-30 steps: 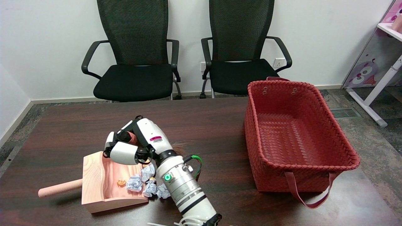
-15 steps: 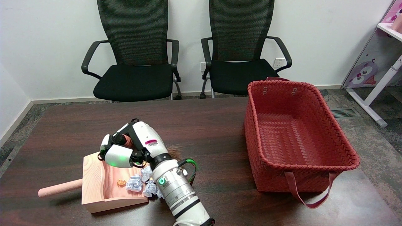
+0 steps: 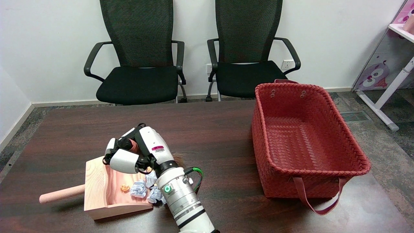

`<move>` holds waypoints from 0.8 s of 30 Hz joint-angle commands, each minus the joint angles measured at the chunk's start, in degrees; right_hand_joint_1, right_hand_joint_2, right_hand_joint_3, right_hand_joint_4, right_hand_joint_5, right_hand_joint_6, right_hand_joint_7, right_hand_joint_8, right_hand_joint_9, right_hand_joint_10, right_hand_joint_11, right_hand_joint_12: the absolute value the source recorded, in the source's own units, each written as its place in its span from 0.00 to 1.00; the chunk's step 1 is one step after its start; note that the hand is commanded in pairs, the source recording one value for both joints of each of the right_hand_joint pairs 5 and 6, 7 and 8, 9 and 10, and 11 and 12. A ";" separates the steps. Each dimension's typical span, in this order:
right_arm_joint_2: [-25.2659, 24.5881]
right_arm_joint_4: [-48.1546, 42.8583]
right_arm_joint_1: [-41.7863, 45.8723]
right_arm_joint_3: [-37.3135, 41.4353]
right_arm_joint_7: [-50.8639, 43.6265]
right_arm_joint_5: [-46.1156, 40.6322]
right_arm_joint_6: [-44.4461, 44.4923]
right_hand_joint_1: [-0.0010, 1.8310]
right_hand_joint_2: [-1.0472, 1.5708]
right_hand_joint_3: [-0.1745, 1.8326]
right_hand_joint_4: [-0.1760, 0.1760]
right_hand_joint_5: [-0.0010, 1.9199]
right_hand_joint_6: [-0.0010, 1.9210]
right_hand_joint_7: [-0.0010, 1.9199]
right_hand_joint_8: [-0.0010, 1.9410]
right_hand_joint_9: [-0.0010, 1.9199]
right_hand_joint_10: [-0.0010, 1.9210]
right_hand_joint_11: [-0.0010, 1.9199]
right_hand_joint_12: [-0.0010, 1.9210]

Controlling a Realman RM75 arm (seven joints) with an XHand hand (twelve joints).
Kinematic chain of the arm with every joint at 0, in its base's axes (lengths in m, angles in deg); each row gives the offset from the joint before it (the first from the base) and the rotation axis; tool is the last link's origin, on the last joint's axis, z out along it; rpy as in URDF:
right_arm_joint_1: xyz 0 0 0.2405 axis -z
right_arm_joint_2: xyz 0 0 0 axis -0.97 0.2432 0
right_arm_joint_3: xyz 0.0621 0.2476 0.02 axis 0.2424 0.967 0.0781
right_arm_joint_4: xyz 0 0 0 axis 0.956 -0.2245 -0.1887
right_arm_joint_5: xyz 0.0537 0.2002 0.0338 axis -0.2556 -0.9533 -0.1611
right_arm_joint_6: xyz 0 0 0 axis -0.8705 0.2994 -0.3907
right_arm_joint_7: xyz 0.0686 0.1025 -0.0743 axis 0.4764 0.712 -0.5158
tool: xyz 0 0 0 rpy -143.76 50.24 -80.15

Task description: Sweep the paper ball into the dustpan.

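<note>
Just below the right hand [image 3: 136, 153], which grips a brush handle [image 3: 133, 144], paper balls [image 3: 138, 189] lie in the dustpan [image 3: 97, 181].

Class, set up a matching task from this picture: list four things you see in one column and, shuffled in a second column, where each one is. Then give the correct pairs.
Things:
1. light wooden dustpan with a round pinkish handle
2. red woven basket with strap handles
3. crumpled white paper balls
4. two black mesh office chairs

Places:
A. on the floor behind the table
B. at the dustpan's open mouth
C. on the table's right side
D. on the table's near left

Pairs: 1-D, 2-C, 3-B, 4-A
</note>
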 commanded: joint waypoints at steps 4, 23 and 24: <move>5.06 -9.08 -8.72 -11.02 3.02 -19.71 -13.53 0.27 1.00 0.96 0.65 1.00 1.00 1.00 0.99 1.00 1.00 1.00 1.00; 4.02 -18.94 -15.50 -12.03 43.63 -25.67 -14.51 0.24 0.90 0.93 0.55 1.00 1.00 1.00 0.99 1.00 1.00 1.00 1.00; 4.02 -19.12 -15.72 -12.18 46.89 -25.76 -14.32 0.25 0.87 0.91 0.54 1.00 1.00 1.00 0.99 1.00 1.00 1.00 1.00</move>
